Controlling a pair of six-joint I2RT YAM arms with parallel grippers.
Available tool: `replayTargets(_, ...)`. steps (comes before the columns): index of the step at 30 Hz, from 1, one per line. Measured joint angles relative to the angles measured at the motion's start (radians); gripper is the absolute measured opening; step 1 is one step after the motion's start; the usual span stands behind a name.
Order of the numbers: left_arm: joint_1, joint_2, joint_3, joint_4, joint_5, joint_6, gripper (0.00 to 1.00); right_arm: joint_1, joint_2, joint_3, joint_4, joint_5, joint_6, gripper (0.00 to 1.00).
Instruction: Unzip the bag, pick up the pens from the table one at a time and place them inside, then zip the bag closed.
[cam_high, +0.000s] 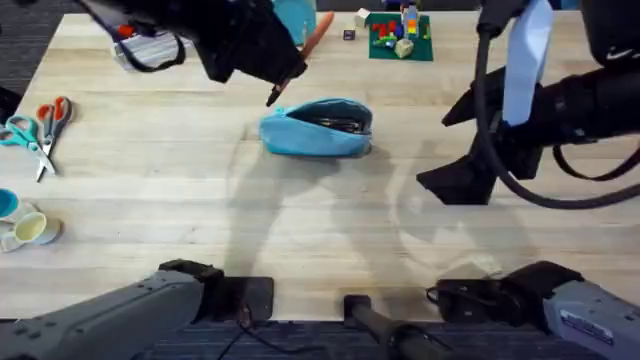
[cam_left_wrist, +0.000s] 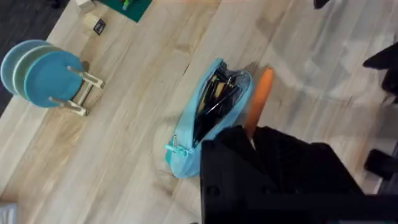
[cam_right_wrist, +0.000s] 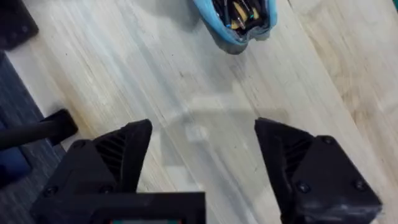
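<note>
Your left tool pinches the slim orange pen above the soft, floppy light-blue fabric pouch; right tool spread.

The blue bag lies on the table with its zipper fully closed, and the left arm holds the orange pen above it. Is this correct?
Not quite. The bag is unzipped: the left wrist view shows its mouth gaping, with dark items inside. The rest holds: it lies on the table, and the left gripper holds the orange pen above it.

Grey arms, black cables, black jaws
</note>
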Motion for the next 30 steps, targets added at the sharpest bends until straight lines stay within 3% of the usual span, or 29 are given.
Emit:
replayTargets(12, -0.008, 0.095, 0.0, 0.011, 0.05, 0.216, 0.042, 0.0, 0.0, 0.0, 0.0, 0.0, 0.0, 0.997)
replayTargets(30, -0.052, 0.224, 0.001, 0.081, 0.053, 0.249, 0.042, 0.0, 0.0, 0.0, 0.0, 0.0, 0.0, 0.998)
